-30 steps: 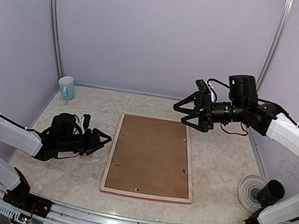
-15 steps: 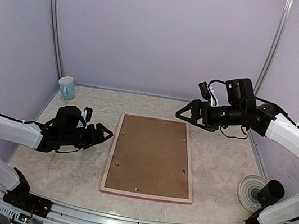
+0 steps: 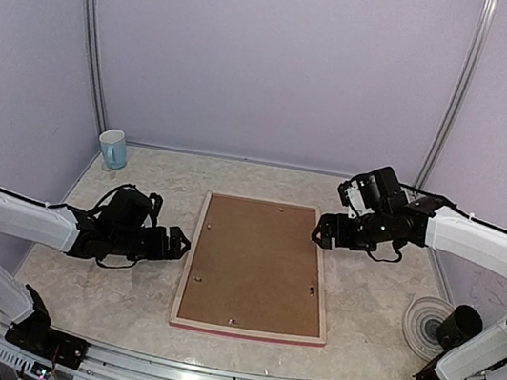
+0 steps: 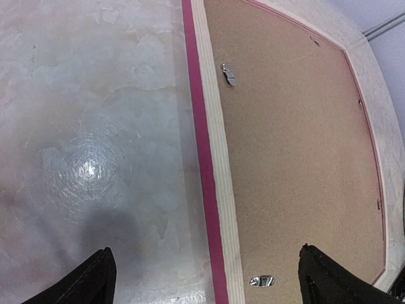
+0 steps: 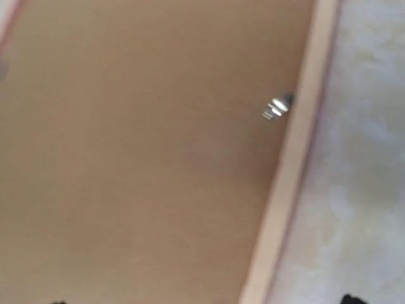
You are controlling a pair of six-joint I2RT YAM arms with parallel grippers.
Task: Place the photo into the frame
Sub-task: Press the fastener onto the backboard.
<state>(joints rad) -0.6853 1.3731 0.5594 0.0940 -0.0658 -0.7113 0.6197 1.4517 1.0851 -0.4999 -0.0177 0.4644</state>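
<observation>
The frame (image 3: 191, 257) lies face down at the table's centre, with pale wood rails and a pink edge. The brown backing board (image 3: 256, 263) fills it. The photo is hidden. My left gripper (image 3: 182, 242) is open and low at the frame's left rail. In the left wrist view its fingertips (image 4: 101, 278) straddle the rail (image 4: 212, 158), with the gripper (image 4: 207, 275) empty. My right gripper (image 3: 321, 232) is open and empty at the far part of the right rail. The blurred right wrist view shows the rail (image 5: 297, 152) and the board (image 5: 139, 145).
A pale blue cup (image 3: 113, 149) stands at the back left. A round white disc (image 3: 425, 325) and a black cylinder (image 3: 458, 327) sit at the right. Small metal clips (image 4: 229, 74) hold the board along the rails.
My right gripper has come down from above the frame's far right corner to the right rail. My left gripper has opened wider at the left rail.
</observation>
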